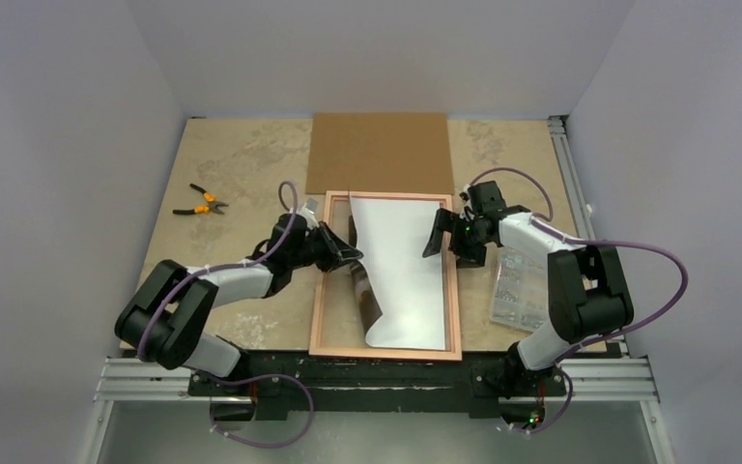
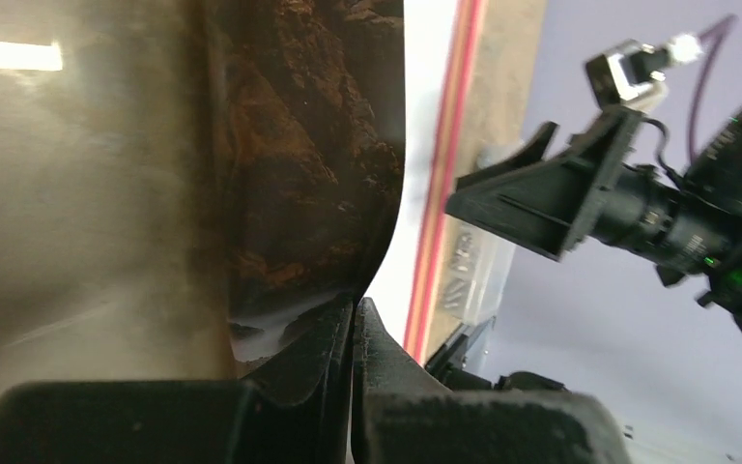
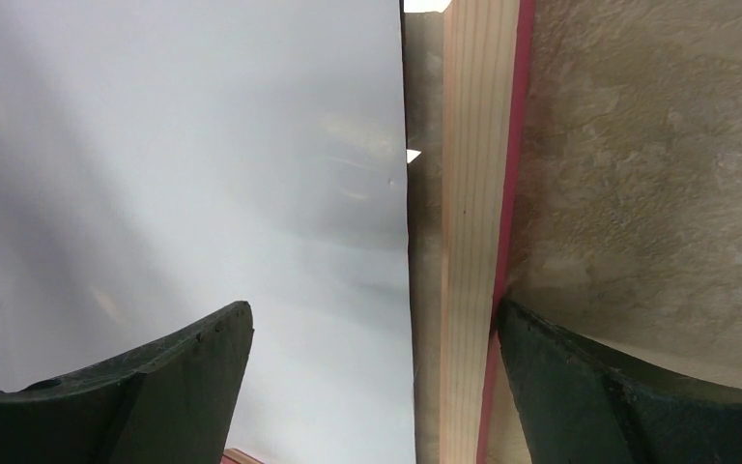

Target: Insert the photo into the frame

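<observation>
Photo [image 1: 408, 271] curled white-side-up in frame [image 1: 386, 349], dark print visible only along the left edge, left hand [image 1: 354, 254] pinching it, right hand [image 1: 448, 240] spread.

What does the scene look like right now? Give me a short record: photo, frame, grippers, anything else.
frame: flat on the table, wood back up
photo: white back up, inside the frame, left edge lifted and curled
left gripper: shut on the photo's left edge
right gripper: open, astride the frame's right rail
board: flat, beyond the frame's far rail
pliers: on the table, far left
</observation>
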